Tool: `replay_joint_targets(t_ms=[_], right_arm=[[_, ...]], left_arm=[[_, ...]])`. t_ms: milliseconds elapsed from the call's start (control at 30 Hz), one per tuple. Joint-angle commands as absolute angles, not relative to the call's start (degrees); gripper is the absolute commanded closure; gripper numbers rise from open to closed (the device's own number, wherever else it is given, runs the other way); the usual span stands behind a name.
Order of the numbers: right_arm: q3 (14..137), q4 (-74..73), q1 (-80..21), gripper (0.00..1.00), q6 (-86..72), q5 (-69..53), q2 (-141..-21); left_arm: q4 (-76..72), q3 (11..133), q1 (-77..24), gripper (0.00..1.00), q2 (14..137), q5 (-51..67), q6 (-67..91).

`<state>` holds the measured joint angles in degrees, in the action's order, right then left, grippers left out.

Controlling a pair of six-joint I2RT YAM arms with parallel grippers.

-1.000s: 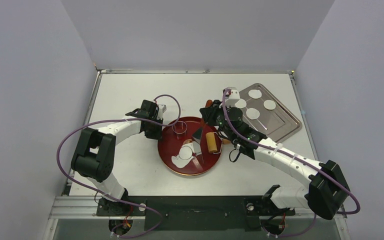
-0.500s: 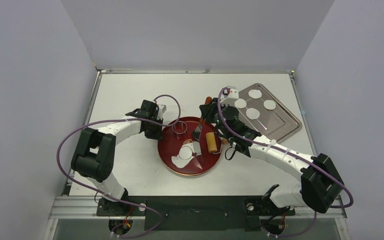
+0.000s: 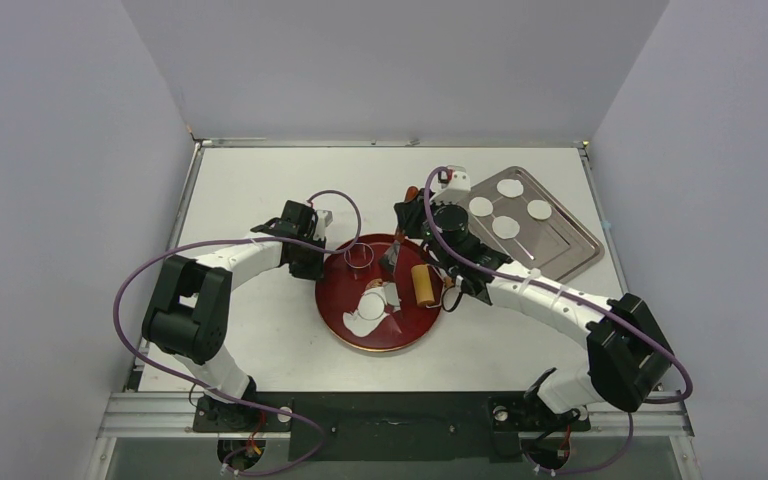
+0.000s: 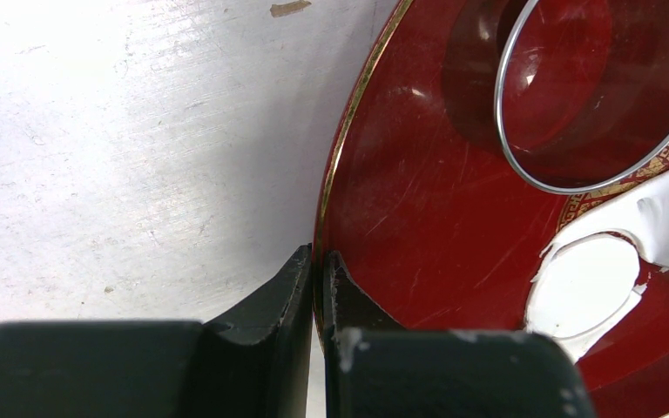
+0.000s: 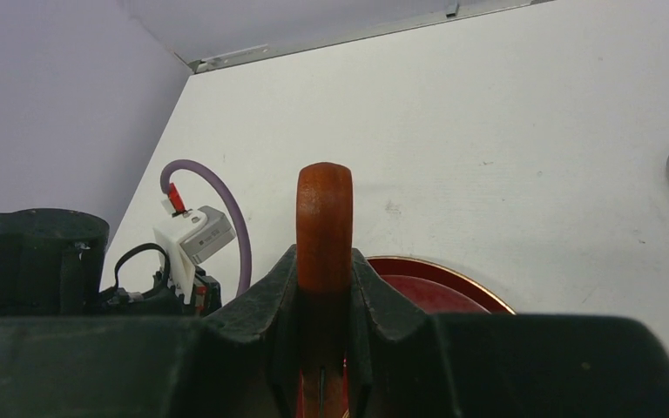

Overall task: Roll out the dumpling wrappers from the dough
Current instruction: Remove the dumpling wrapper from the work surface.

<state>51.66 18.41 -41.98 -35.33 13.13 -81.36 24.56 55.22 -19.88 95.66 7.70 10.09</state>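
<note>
A red plate [image 3: 345,318] holds a ragged white dough sheet [image 3: 388,296] with a round wrapper [image 4: 585,289] cut into it. My left gripper [image 4: 318,272] is shut on the plate's gold rim [image 4: 338,165] at its left side, where it also shows from above as the left gripper [image 3: 317,263]. My right gripper [image 5: 324,287] is shut on the orange-brown handle [image 5: 324,218] of a spatula, whose dark blade [image 3: 393,258] hangs tilted over the plate's far side. Several round wrappers [image 3: 506,227] lie on the metal tray [image 3: 565,245].
A wire ring cutter [image 3: 359,254] stands on the plate's far left part and appears large as the ring cutter [image 4: 592,96] in the left wrist view. A short wooden roller [image 3: 423,285] lies on the plate's right part. The tray sits at the table's back right.
The right arm has swung left and away from the tray, carrying the spatula; its blade has moved farther back over the plate. The left arm has not moved.
</note>
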Motion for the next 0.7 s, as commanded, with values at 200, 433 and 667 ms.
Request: replay_joint_targets(t_ms=[200, 433, 667], right_arm=[[56.9, 23.3, -40.7, 1.0, -34.0, 14.8, -82.9], [58.1, 21.6, -40.5, 1.0, -33.0, 13.8, -83.4], [60.4, 17.8, -40.6, 1.0, -32.1, 10.4, -79.9]], left_arm=[[23.4, 55.3, -19.8, 1.0, 93.3, 7.3, 8.3], [23.5, 55.3, -19.8, 1.0, 93.2, 7.3, 8.3], [23.3, 55.4, -19.8, 1.0, 93.5, 7.4, 8.3]])
